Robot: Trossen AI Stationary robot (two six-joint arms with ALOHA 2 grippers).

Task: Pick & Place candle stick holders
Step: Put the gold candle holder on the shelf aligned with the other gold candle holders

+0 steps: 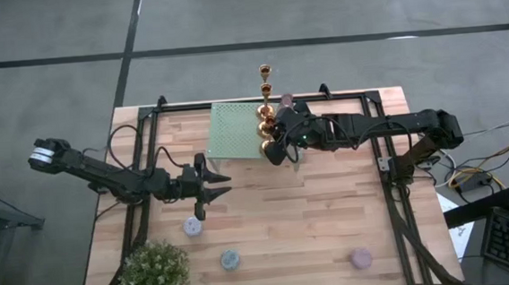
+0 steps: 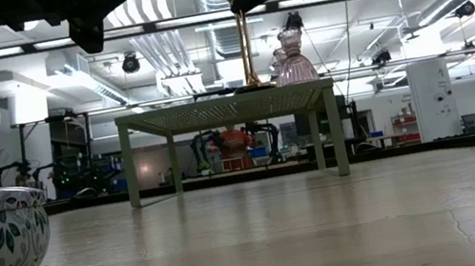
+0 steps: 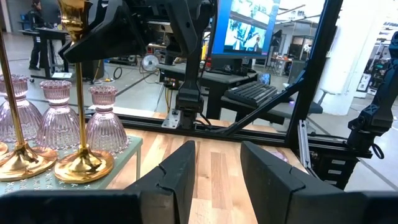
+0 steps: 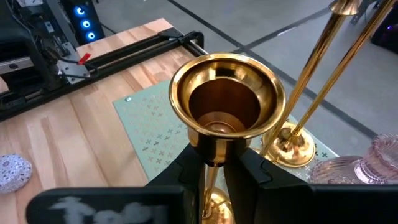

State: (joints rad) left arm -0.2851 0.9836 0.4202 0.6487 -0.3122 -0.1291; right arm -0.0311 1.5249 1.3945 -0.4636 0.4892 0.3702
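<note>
- A gold candlestick [image 4: 225, 112] on the rack [image 1: 236, 130], upper centre, is clamped by the right claw [image 4: 214, 165].
- The left claw [image 1: 214, 186], left of centre, is held part open, empty.

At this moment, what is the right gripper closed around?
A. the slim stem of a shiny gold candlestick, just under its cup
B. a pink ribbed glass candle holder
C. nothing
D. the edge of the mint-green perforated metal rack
A: in the right wrist view the right gripper pinches the stem of the shiny gold candlestick just below its flared cup, over the mint-green perforated rack.
</note>
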